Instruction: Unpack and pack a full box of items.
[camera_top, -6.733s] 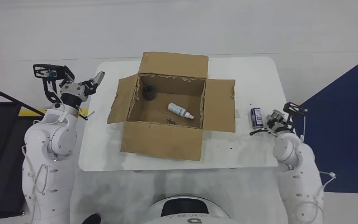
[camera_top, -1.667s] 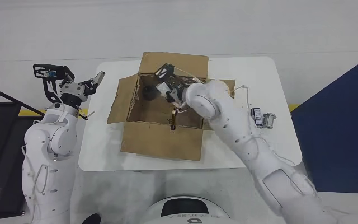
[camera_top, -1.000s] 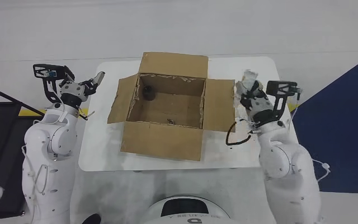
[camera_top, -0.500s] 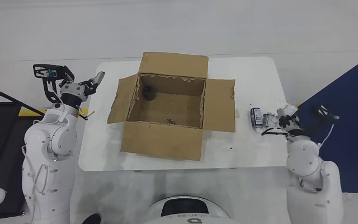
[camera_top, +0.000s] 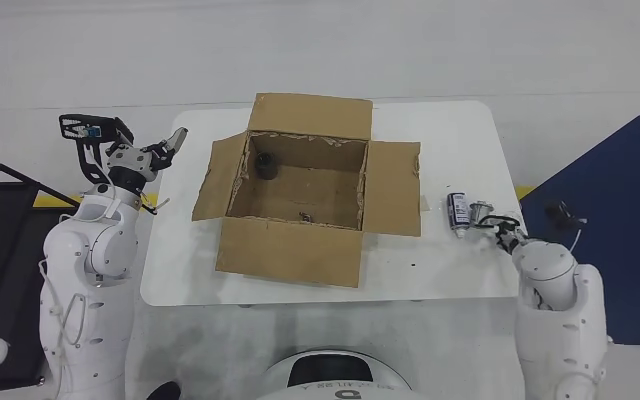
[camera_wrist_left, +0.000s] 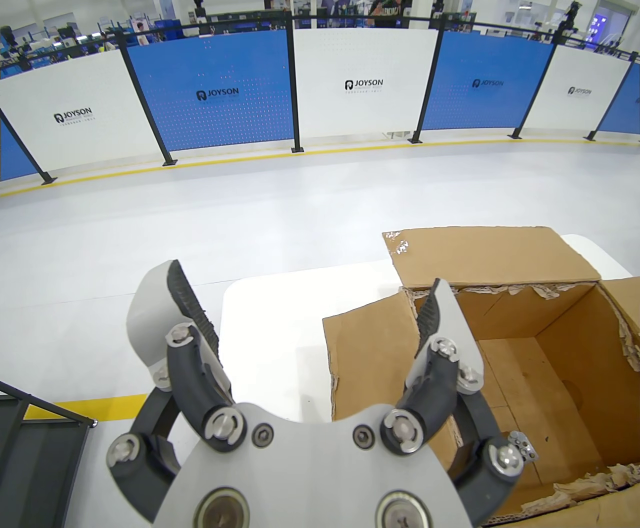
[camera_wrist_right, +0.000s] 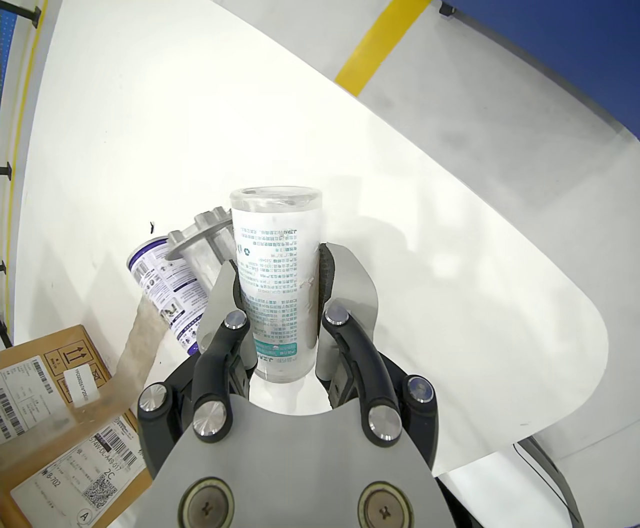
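Matt corrugated cardboard box (camera_top: 290, 252), smooth white table (camera_top: 455, 135), glossy plastic bottle (camera_wrist_right: 277, 260), dull grey metal part (camera_wrist_right: 200, 244)

Dark logo-and-word signs (camera_wrist_left: 364, 85) sit on the white barrier panels, the same mark on each; readable, not transcribing. The bottle (camera_wrist_right: 276, 250) in my right gripper (camera_wrist_right: 278, 280) has a label of dense teal small print; recycling symbol near its base end; teal band with a line of characters at the other end. The can (camera_wrist_right: 167, 292) beside it has a purple-and-white label with fine print and small pictograms, too small to make out. The box flap (camera_wrist_right: 50, 342) has a printed two-arrows-up mark (camera_wrist_right: 75, 356); a small white code sticker (camera_wrist_right: 82, 387); white shipping labels (camera_wrist_right: 55, 480) with barcodes, short codes, a QR square and a circled letter.
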